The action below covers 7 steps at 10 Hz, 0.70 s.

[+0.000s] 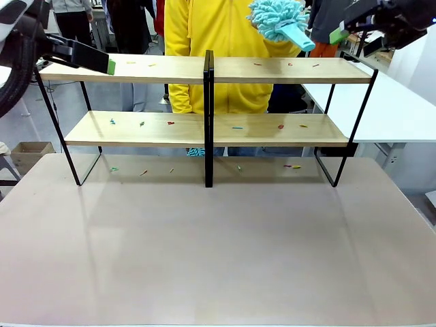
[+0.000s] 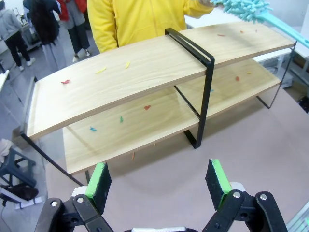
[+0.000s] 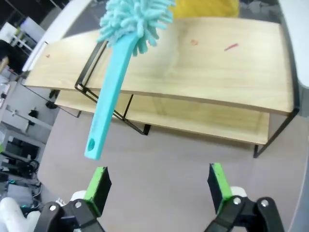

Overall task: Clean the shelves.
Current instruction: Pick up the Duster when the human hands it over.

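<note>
Left gripper: jaws spread, empty, by the top board's left end. Light-wood two-board shelves in black metal frame stand at the far table edge, long axis left-right, coloured scraps on both boards. Grey-beige tabletop bare in front. Teal fluffy duster points handle-first at the right gripper: jaws spread, not touching.

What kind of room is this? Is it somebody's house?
Most likely a robot lab or workshop, not a house. A left gripper and a right gripper face the shelves sprinkled with coloured scraps, a plain white table stands beside, and other people stand around behind.
</note>
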Motion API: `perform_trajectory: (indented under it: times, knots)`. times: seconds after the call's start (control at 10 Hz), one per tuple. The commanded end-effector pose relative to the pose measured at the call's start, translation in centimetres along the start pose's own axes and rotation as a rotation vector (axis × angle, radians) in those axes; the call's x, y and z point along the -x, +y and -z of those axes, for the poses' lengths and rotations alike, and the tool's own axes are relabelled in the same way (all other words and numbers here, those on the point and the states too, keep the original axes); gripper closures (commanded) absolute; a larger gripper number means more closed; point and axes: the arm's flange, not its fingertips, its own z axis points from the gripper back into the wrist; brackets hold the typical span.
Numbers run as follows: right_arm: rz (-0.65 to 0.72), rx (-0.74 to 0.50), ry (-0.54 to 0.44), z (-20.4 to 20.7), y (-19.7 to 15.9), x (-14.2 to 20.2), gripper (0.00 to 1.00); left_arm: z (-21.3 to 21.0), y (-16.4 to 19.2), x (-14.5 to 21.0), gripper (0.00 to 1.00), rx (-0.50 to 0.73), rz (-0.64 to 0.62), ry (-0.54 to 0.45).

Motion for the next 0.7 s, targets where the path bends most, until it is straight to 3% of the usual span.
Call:
perform_trajectory:
  times: [0.0,0.1,0.3,0.6]
  knots:
    - [0.04,-0.124,-0.014,-1.5,0.5,2.3,0.0,0.0,0.0,0.0,0.0,-0.001,0.0,-0.002]
    - [0.214,-0.218,0.071,-0.3,-0.8,-0.6,0.0,0.0,0.0,0.0,0.0,-0.001,0.0,-0.002]
    - [0.374,-0.386,0.221,2.5,-1.6,-4.9,0.0,0.0,0.0,0.0,0.0,-0.001,0.0,-0.002]
    - [0.427,-0.408,0.332,8.3,0.1,-8.2,0.0,0.0,0.0,0.0,0.0,-0.001,0.0,-0.002]
